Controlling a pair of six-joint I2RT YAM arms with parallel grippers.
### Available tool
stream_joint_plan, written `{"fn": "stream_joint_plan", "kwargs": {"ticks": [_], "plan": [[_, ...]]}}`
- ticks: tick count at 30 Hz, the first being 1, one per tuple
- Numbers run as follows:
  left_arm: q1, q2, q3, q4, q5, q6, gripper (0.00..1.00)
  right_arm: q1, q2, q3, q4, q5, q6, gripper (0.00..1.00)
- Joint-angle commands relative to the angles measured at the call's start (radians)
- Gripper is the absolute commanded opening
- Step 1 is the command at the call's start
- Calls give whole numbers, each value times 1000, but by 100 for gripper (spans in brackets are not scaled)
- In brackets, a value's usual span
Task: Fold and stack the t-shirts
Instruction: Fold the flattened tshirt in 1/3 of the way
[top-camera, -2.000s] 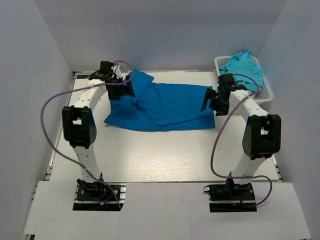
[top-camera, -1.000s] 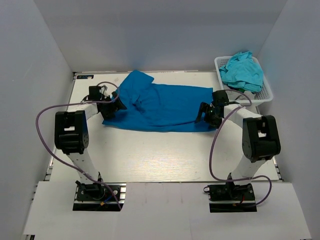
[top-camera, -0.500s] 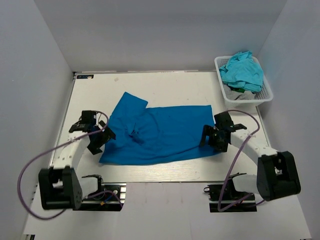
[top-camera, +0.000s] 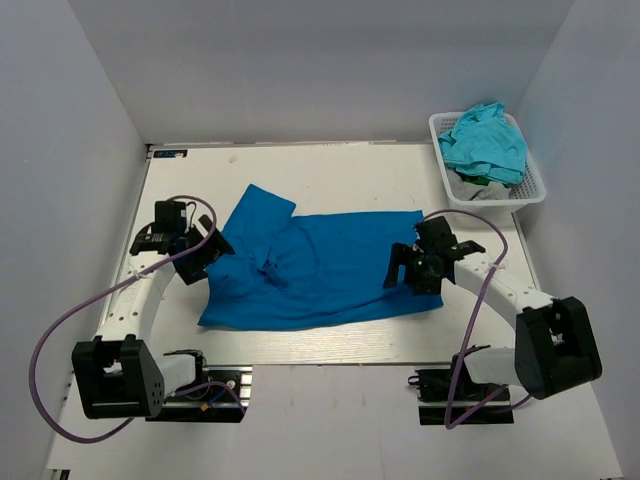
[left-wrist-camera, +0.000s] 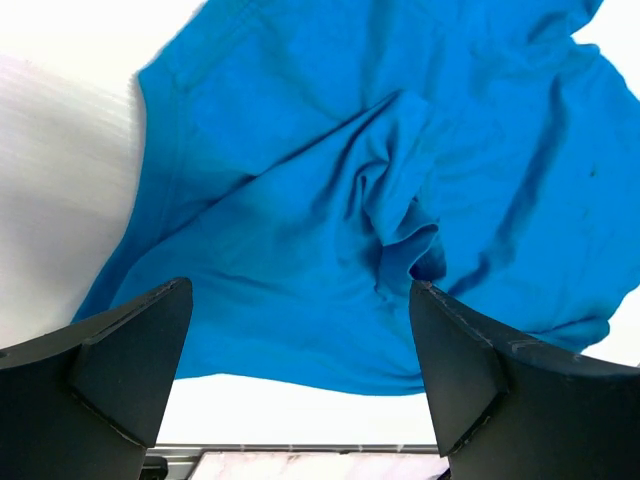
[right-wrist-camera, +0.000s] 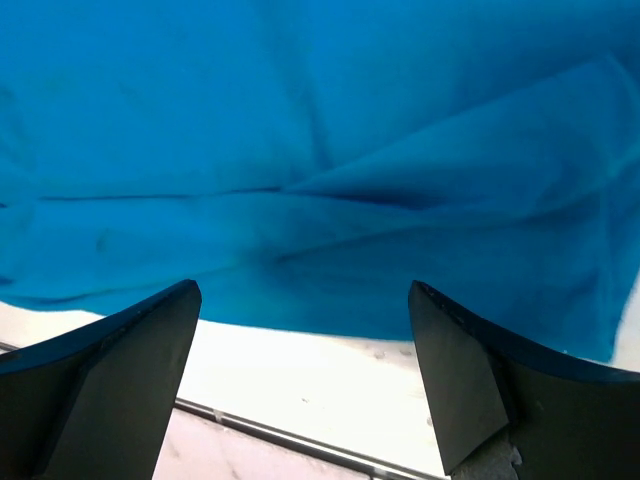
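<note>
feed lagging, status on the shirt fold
Left pincer open, right pincer open. Blue shirt spread, rumpled, unfolded. Teal shirts in basket. Nothing blocking.

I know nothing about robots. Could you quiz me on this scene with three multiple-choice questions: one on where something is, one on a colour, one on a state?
1. Where are the teal shirts?
A) in the basket
B) on a shelf
C) on a chair

2. What colour is the shirt spread on the table?
A) red
B) white
C) royal blue

3. How do the left gripper and right gripper stand?
A) both shut
B) both open
C) one open, one shut

Answers:
1 A: they lie heaped in the white basket at the far right corner.
2 C: the top view shows it royal blue.
3 B: each wrist view shows its gripper spread wide, gripping nothing.
</note>
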Motion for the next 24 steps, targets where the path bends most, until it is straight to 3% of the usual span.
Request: {"fn": "stream_joint_plan", "kwargs": {"ticks": [1,12,18,24], "plan": [[0,-1,52,16,31,21,100,4,44,33,79,-35,6,90],[-9,22,135,-27,-12,8,100,0,184,154,240,40,75,90],[-9,-32,104,-9,82,18,100,0,228,208,269,34,49,90],[-63,9,54,63,175,6,100,-8,130,152,249,151,65,90]]}}
